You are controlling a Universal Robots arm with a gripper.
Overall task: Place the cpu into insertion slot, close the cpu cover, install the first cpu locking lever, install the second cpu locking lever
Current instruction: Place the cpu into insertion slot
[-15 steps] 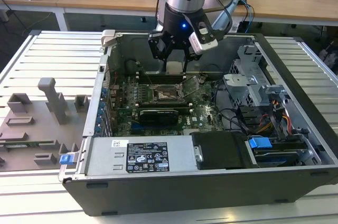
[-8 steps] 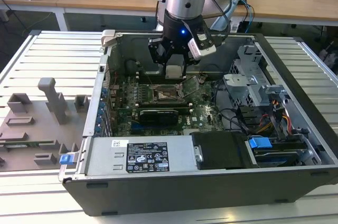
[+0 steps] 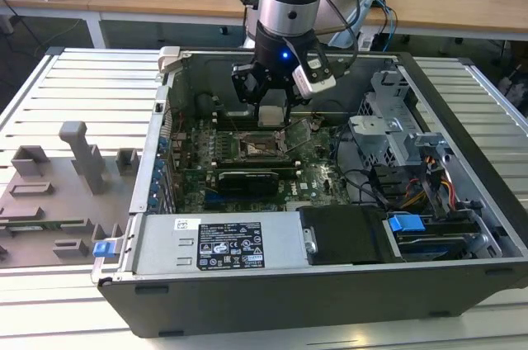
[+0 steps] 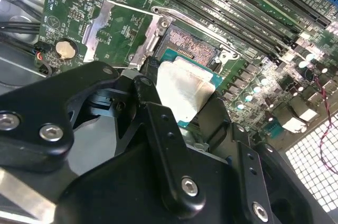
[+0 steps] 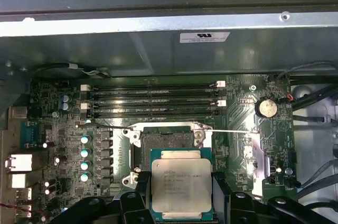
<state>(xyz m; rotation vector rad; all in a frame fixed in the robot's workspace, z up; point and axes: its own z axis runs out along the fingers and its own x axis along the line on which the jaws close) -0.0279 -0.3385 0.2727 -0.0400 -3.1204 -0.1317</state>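
Jaws pinch the cpu (image 5: 181, 187) by two opposite edges, metal top facing the first wrist cam. Gripper (image 3: 272, 115) hangs inside the open pc case (image 3: 272, 309), over the green board (image 5: 237, 92). Cpu sits clear of the insertion slot (image 5: 163, 140), near it, not yet seated. Slot is bare, w/ contact field exposed. Cpu cover (image 4: 94, 31) is swung open, off the slot, beside it.

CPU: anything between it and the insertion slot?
Nothing visible. The gripper holds the cpu above the board at the bare insertion slot; the cpu cover lies swung open beside it.
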